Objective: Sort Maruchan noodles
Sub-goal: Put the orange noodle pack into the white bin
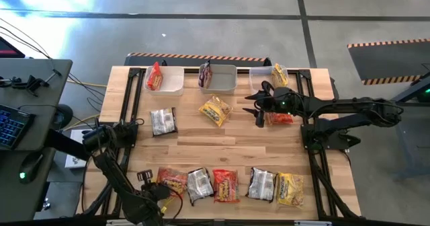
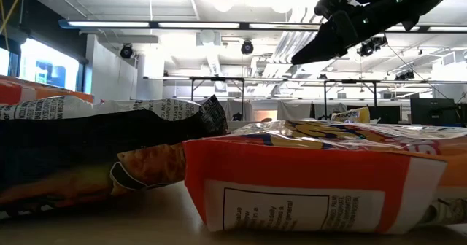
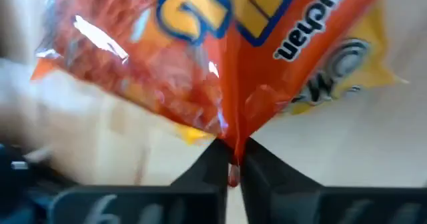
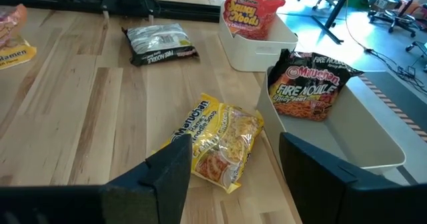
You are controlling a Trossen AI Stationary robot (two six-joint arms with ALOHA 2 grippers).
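Note:
Maruchan packets lie flat on the wooden table. In the high view a near row holds a red-orange packet [image 1: 172,179], a silver one [image 1: 199,184], a red one [image 1: 226,185], another silver one [image 1: 262,183] and a yellow one [image 1: 290,189]. Mid-table lie a silver packet [image 1: 163,121], a yellow packet [image 1: 215,111] and a red packet [image 1: 279,118]. My left gripper [image 1: 153,184] is shut on the red-orange packet at the near left. My right gripper [image 1: 254,110] hangs open above the table, with the yellow packet [image 4: 217,141] showing between its fingers. My left gripper pinches the red-orange packet by its crimped edge [image 3: 232,143] between the two fingers [image 3: 207,164], which meet on a narrow bit of the seam. The packet fans out beyond the fingertips. Whether it is lifted off the table, I cannot tell.
Three pale bins stand along the far edge: the left bin [image 1: 176,85] holds a red packet [image 1: 156,77], the middle bin [image 1: 225,81] a dark one [image 1: 205,74], the right bin [image 1: 259,77] a yellow one [image 1: 279,74]. Bare wood shows between the mid-table packets and the near row.

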